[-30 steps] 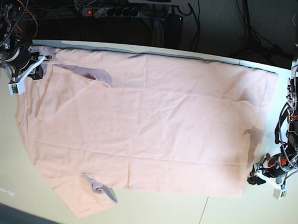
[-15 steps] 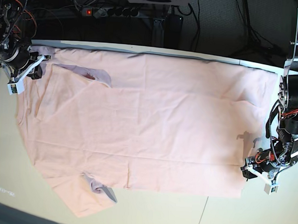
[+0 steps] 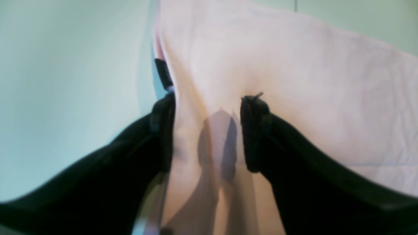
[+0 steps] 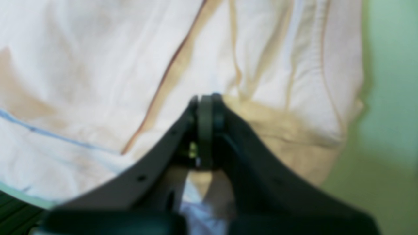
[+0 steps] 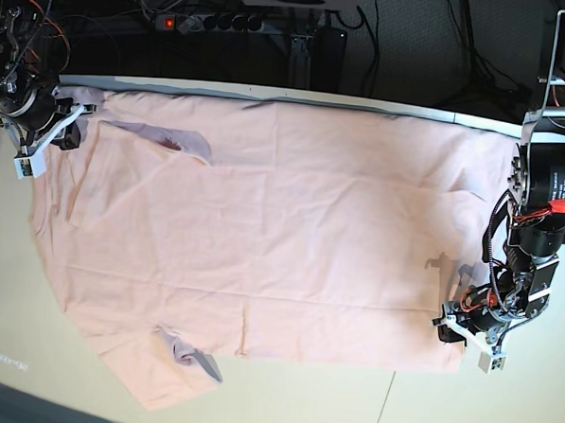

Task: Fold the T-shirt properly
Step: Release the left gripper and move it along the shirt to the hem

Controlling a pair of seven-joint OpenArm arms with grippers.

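Lying spread across most of the tabletop (image 5: 424, 408), the pale pink T-shirt (image 5: 281, 230) reaches from the far edge almost to the near one, one sleeve trailing toward the near-left corner. At the shirt's near-right corner, the left gripper (image 5: 456, 327) rests over the hem; its wrist camera shows the two black fingers (image 3: 253, 130) held apart with pink cloth lying between them and the table's pale surface just beside. At the far-left corner, the right gripper (image 5: 48, 135) sits at the shirt's edge, and its blurred wrist view shows the black fingertips (image 4: 205, 111) pressed together against rumpled fabric; whether cloth is pinched between them cannot be told.
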